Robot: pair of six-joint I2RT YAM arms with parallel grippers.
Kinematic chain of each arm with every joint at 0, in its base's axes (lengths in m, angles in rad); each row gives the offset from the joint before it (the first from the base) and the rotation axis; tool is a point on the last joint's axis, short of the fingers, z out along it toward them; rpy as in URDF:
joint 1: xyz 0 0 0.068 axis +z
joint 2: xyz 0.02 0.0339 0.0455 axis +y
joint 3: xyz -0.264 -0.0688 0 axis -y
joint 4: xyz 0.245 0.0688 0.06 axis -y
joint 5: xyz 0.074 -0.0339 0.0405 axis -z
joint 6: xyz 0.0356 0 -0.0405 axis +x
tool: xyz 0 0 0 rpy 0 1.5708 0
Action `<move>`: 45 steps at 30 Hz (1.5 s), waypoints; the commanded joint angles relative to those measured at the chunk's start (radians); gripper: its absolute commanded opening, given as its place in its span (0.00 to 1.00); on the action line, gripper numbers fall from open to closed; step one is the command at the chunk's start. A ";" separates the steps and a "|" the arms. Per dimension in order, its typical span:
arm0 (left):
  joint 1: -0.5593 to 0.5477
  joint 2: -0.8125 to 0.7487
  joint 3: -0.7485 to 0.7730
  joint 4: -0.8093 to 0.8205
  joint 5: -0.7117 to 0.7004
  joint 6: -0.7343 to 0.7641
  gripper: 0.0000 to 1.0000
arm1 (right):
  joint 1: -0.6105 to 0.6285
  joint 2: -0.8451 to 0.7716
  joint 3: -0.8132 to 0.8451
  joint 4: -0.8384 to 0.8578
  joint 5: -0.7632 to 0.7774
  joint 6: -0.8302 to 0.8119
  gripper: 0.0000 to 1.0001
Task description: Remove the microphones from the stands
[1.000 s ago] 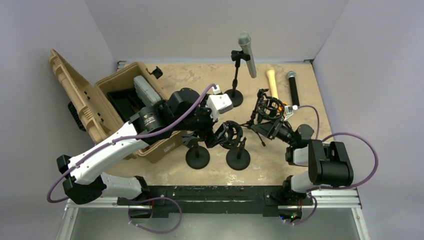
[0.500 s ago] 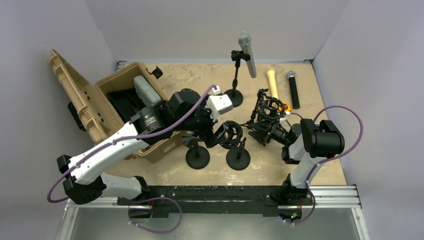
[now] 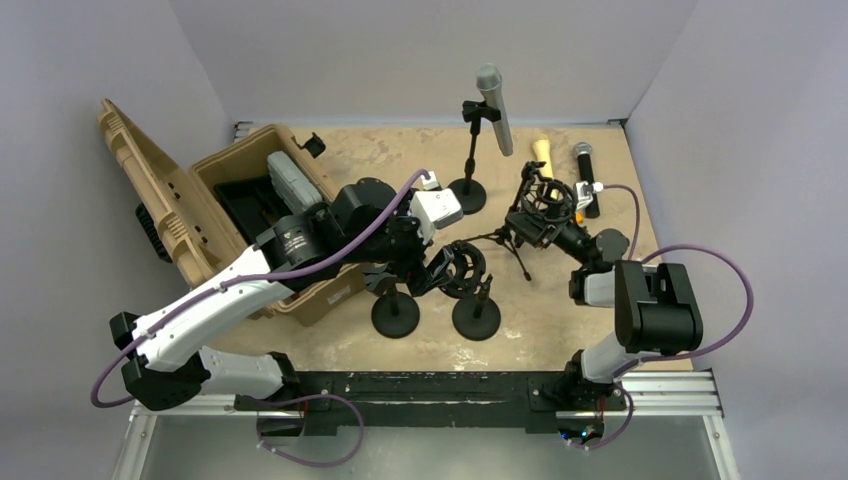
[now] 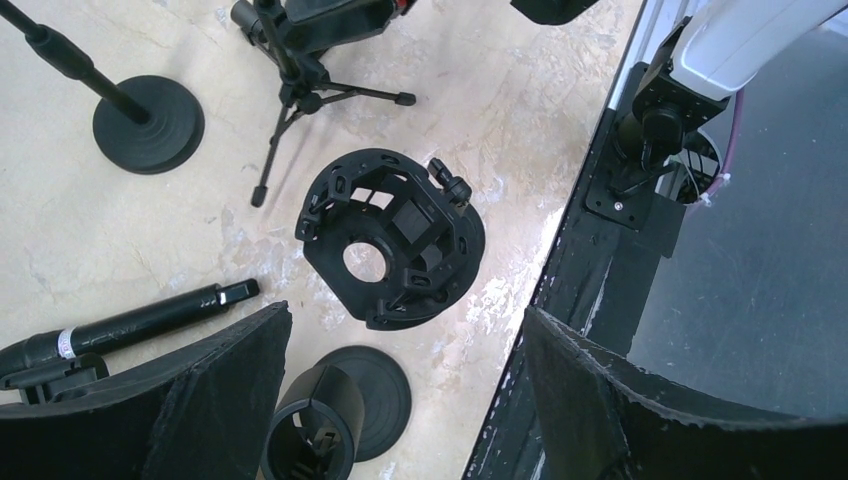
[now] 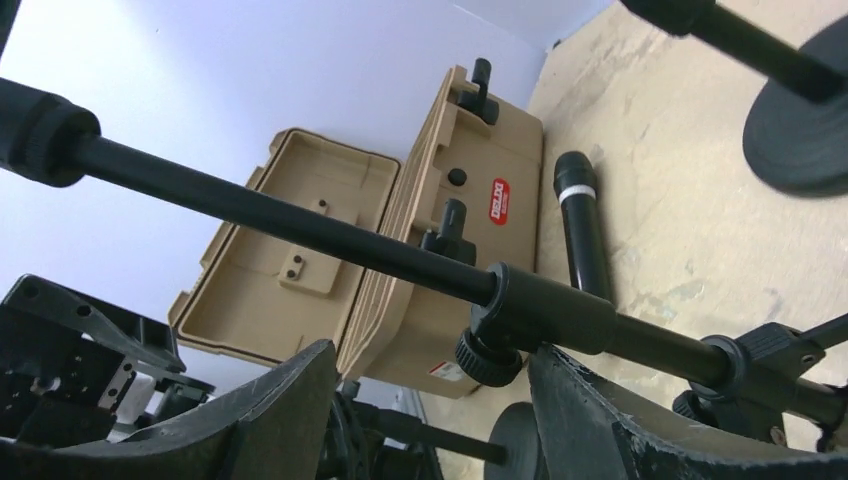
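Right gripper (image 5: 432,358) first: jaws wide apart, nothing clamped, though the thin pole of the tripod stand (image 5: 300,225) lies across the gap, close above the fingers. Left gripper (image 4: 407,310) gapes too, empty, hanging over a ring-shaped shock mount (image 4: 390,240) on a short stand.

Now big to small. Tan case (image 3: 140,180) sits open on the L side w/ the L arm draped across its front, and that arm has barely budged in the last sec. R arm is the mover. Half a sec ago its elbow was swung up over the table; now it's folded back to the R w/ the wrist pushed further in. The tripod stand and its own mount (image 3: 543,205) have slid away from the bases, closer to the loose beige stick (image 3: 542,153) and black mic (image 3: 585,178). Nudged or carried? Can't tell.

Tall stand (image 3: 467,193) at the back: unmoved. And the prize, the grey microphone (image 3: 497,108), sits tilted in that stand's clip, well apart from both grippers. My read: it's all reshuffling so far and removal hasn't begun. R is the nearer arm.
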 commanded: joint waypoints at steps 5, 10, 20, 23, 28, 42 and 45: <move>-0.007 -0.027 0.003 0.023 -0.007 0.024 0.84 | 0.002 0.033 0.018 0.069 0.050 -0.049 0.65; -0.007 -0.026 0.003 0.024 -0.004 0.024 0.84 | 0.002 0.036 0.021 0.026 0.071 -0.083 0.58; -0.007 -0.020 0.003 0.024 -0.003 0.024 0.84 | 0.002 0.069 0.028 -0.053 0.117 -0.123 0.36; -0.007 -0.019 0.003 0.024 -0.003 0.024 0.84 | 0.002 0.097 0.025 -0.056 0.126 -0.134 0.32; -0.007 -0.018 0.003 0.023 -0.003 0.024 0.84 | 0.003 0.138 0.014 -0.016 0.124 -0.131 0.21; -0.007 -0.018 0.005 0.022 0.002 0.024 0.84 | 0.020 -0.043 0.204 -0.843 0.511 -0.727 0.00; -0.008 -0.016 0.005 0.024 0.005 0.024 0.84 | 0.062 -0.039 0.217 -0.908 0.580 -0.797 0.00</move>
